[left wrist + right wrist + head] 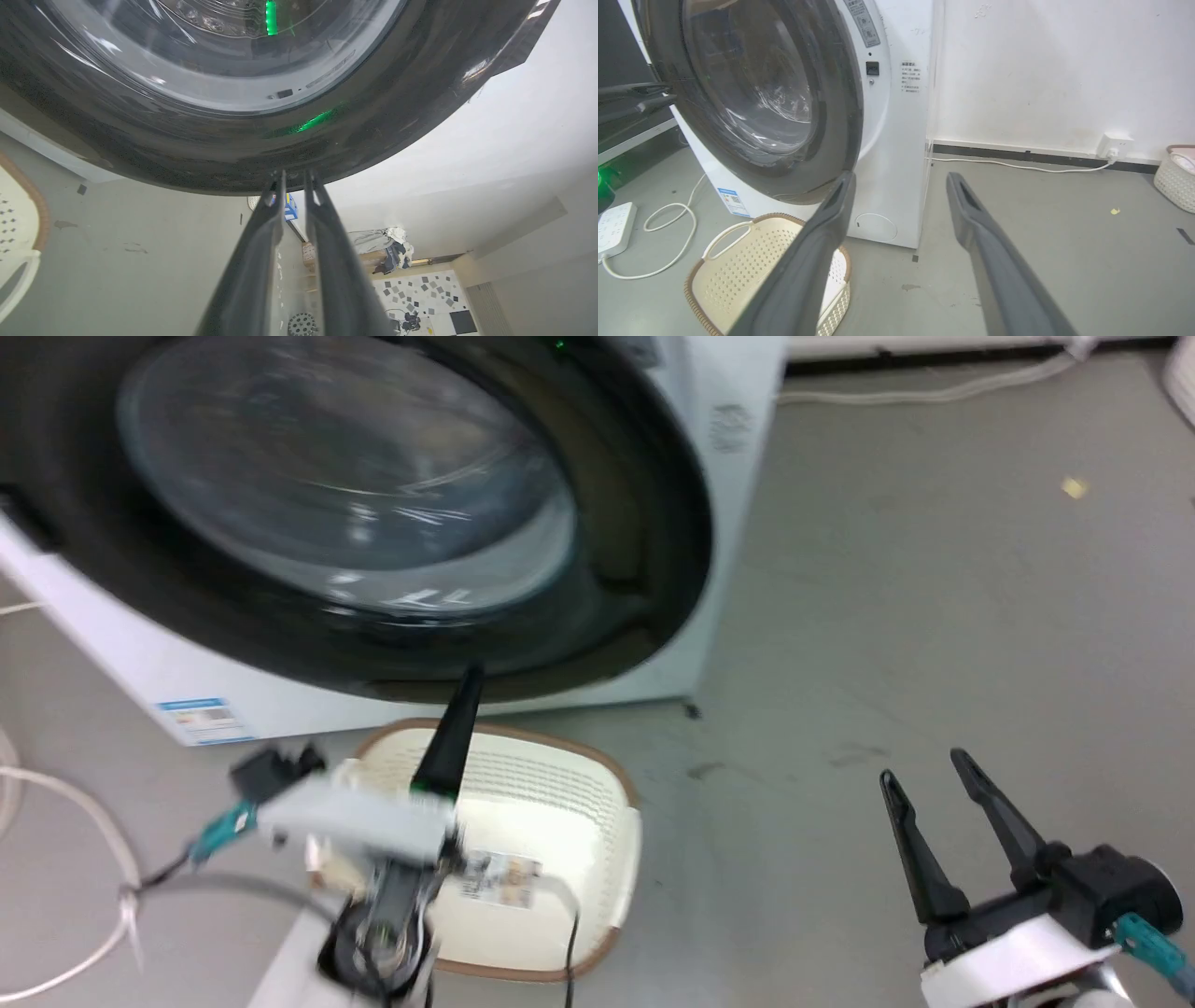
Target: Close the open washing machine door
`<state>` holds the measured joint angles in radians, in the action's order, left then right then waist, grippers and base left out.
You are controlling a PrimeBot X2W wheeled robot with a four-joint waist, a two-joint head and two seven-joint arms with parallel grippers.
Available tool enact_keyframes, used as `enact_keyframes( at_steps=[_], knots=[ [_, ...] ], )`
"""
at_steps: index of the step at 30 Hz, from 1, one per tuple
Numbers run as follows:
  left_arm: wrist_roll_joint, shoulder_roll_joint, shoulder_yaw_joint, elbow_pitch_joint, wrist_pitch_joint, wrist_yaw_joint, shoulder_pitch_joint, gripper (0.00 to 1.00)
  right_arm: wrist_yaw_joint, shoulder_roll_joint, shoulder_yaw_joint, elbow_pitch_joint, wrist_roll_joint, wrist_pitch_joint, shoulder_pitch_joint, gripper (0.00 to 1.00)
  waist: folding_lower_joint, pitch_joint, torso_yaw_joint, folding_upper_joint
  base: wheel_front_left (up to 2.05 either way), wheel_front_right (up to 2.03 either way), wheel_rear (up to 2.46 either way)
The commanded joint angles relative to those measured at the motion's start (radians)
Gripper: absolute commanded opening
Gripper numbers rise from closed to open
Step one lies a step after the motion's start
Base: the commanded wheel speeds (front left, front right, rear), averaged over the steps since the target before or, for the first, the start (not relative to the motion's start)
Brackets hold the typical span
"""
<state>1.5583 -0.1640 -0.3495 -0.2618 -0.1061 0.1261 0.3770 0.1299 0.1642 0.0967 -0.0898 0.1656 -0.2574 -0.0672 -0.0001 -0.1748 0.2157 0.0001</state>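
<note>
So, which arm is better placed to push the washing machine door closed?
Left. The left gripper sits at the lower black rim of the washing machine door; the right gripper hangs open over the floor, apart from it.

Even indoor light, soft shadows. Motion blur smears the head view, worst at the left gripper [470,679]; glare streaks the washing machine door [355,495].

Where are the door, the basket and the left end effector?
door [345,495]: head view, on the domed glass centre.
basket [560,784]: head view, on its perforated inner wall.
left end effector [294,179]: left wrist view, midway between its fingertips.
</note>
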Motion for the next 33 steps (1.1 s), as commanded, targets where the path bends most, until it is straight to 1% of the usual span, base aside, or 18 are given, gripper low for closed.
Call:
enact_keyframes(
  at_steps=[1,3,4,5,6,7,10,12,15,17,20,23,25,29,30,31,32,33],
  knots=[
    [-0.044,-0.030,-0.013,0.030,-0.028,0.004,-0.056,1.00,0.001,0.008,-0.001,0.009,-0.006,-0.004,0.020,1.00,0.0001,0.061,-0.077,-0.0001,0.00,0.00,0.00],
    [-0.109,-0.068,-0.028,0.063,-0.072,0.004,-0.106,1.00,0.001,0.014,0.000,0.016,-0.009,-0.004,0.034,1.00,0.0001,0.080,-0.108,-0.0001,0.00,0.00,0.00],
    [-0.246,-0.124,-0.053,0.094,-0.129,0.004,-0.166,1.00,0.001,0.022,-0.002,0.024,-0.014,-0.004,0.057,1.00,0.0001,0.111,-0.154,-0.0001,0.00,0.00,0.00],
    [-0.296,-0.136,-0.054,0.097,-0.141,0.004,-0.184,1.00,0.001,0.025,-0.003,0.026,-0.016,-0.004,0.064,1.00,0.0001,0.121,-0.169,-0.0001,0.00,0.00,0.00],
    [-0.456,-0.151,-0.021,0.106,-0.154,0.005,-0.231,1.00,0.001,0.026,-0.003,0.030,-0.022,-0.004,0.083,1.00,0.0001,0.147,-0.201,-0.0001,0.00,0.00,0.00],
    [-0.519,-0.143,0.010,0.119,-0.155,0.005,-0.247,1.00,0.001,0.026,-0.004,0.032,-0.025,-0.004,0.089,1.00,0.0001,0.154,-0.210,-0.0001,0.00,0.00,0.00],
    [-0.683,-0.083,0.119,0.168,-0.155,0.005,-0.308,1.00,0.001,0.021,-0.002,0.035,-0.031,-0.004,0.101,1.00,0.0001,0.169,-0.229,-0.0001,0.00,0.00,0.00],
    [-0.814,-0.052,0.175,0.195,-0.155,0.003,-0.342,1.00,0.001,0.020,-0.002,0.037,-0.034,-0.004,0.106,1.00,0.0001,0.172,-0.239,-0.0001,0.00,0.00,0.00],
    [-1.049,-0.024,0.220,0.220,-0.155,-0.032,-0.377,1.00,0.001,0.018,-0.001,0.037,-0.036,-0.004,0.110,1.00,0.0001,0.174,-0.246,-0.0001,0.00,0.00,0.00],
    [-1.164,-0.001,0.224,0.230,-0.155,-0.043,-0.394,1.00,0.001,0.013,-0.004,0.037,-0.036,-0.004,0.112,1.00,0.0001,0.174,-0.248,-0.0001,0.00,0.00,0.00],
    [-1.291,0.021,0.217,0.226,-0.155,-0.054,-0.418,1.00,0.001,0.001,-0.015,0.035,-0.038,-0.004,0.116,1.00,0.0001,0.174,-0.247,-0.0001,0.00,0.00,0.00],
    [-1.372,0.025,0.207,0.208,-0.156,-0.052,-0.432,1.00,0.001,-0.009,-0.017,0.035,-0.041,-0.004,0.122,1.00,0.0001,0.173,-0.243,-0.0001,0.00,0.00,0.00],
    [-1.406,0.030,0.205,0.198,-0.156,-0.054,-0.438,1.00,0.001,-0.013,-0.016,0.035,-0.042,-0.004,0.126,1.00,0.0001,0.173,-0.240,-0.0001,0.00,0.00,0.00],
    [-1.428,0.048,0.222,0.191,-0.156,-0.064,-0.450,1.00,0.001,-0.015,-0.013,0.037,-0.038,-0.004,0.131,1.00,0.0001,0.171,-0.243,-0.0001,0.00,0.00,0.00],
    [-1.431,0.051,0.227,0.187,-0.156,-0.066,-0.452,1.00,0.001,-0.011,-0.003,0.041,-0.032,-0.004,0.130,0.98,0.0001,0.170,-0.244,-0.0001,0.00,0.00,0.00],
    [-1.434,0.053,0.232,0.184,-0.156,-0.066,-0.452,1.00,0.001,-0.008,0.004,0.046,-0.024,-0.004,0.128,0.25,0.0001,0.166,-0.246,-0.0001,0.00,0.00,0.00],
    [-1.438,0.055,0.235,0.182,-0.156,-0.067,-0.450,1.00,0.001,-0.003,0.011,0.052,-0.018,-0.004,0.124,0.00,0.0001,0.162,-0.248,-0.0001,0.00,0.00,0.00],
    [-1.443,0.057,0.237,0.181,-0.156,-0.068,-0.448,1.00,0.001,0.003,0.016,0.058,-0.015,-0.004,0.118,0.00,0.0001,0.156,-0.252,-0.0001,0.00,0.00,0.00]
  ],
)
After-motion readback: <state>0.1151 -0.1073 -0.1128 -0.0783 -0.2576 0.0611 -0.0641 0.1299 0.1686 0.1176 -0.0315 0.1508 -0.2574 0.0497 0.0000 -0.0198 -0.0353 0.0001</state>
